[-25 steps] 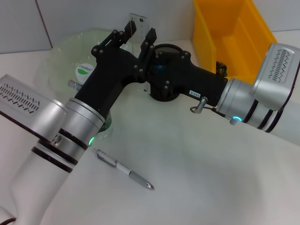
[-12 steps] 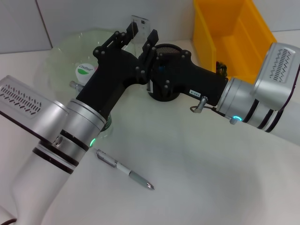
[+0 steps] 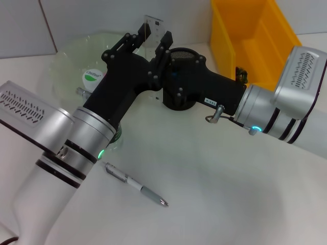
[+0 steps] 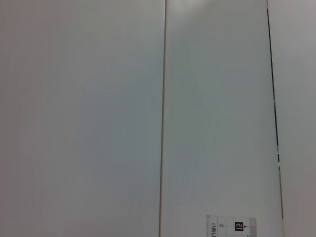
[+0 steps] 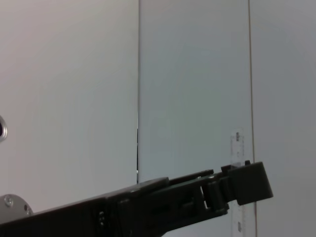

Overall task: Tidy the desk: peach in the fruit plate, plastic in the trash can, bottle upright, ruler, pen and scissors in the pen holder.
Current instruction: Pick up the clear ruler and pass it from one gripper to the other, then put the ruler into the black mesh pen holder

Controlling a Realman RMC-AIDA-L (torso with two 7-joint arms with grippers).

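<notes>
A clear ruler stands upright above the crossed arms, and my left gripper is partly open around it. The left wrist view catches the ruler's end. The right wrist view shows the ruler behind the left gripper's black finger. My right gripper is shut on the ruler, above the black mesh pen holder, which the right arm mostly covers. A silver pen lies on the table near the front. The bottle stands in front of the green fruit plate. Peach and plastic are out of view.
The yellow bin stands at the back right. A small dark object, possibly the scissors, sits by its near wall. Both arms cross over the table's middle. Open white table lies in front of the right arm.
The ruler and both grippers are in nearly the same place. The pen has not moved.
</notes>
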